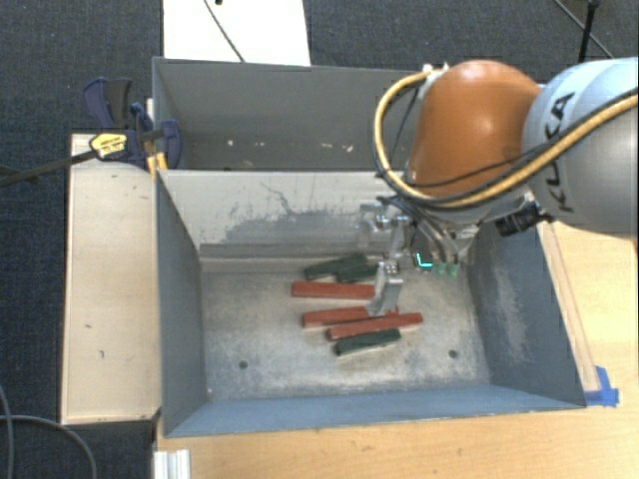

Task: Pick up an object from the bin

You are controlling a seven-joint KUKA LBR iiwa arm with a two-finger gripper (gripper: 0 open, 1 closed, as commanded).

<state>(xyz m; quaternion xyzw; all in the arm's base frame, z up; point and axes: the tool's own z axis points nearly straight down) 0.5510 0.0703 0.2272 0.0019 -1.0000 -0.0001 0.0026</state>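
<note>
My gripper (385,293) reaches down into the middle of the bin, its finger tip resting at the cluster of sticks. Just below the tip lie two reddish-brown bars (361,318) side by side, with a dark green bar (366,341) under them. To the left of the finger lies another reddish-brown bar (329,290), and a dark green bar (337,266) sits above it. I cannot make out whether anything is between the fingers.
The bars form one loose group in the bin's centre. The arm with its orange cover and looping cables hangs over the bin's right rear.
</note>
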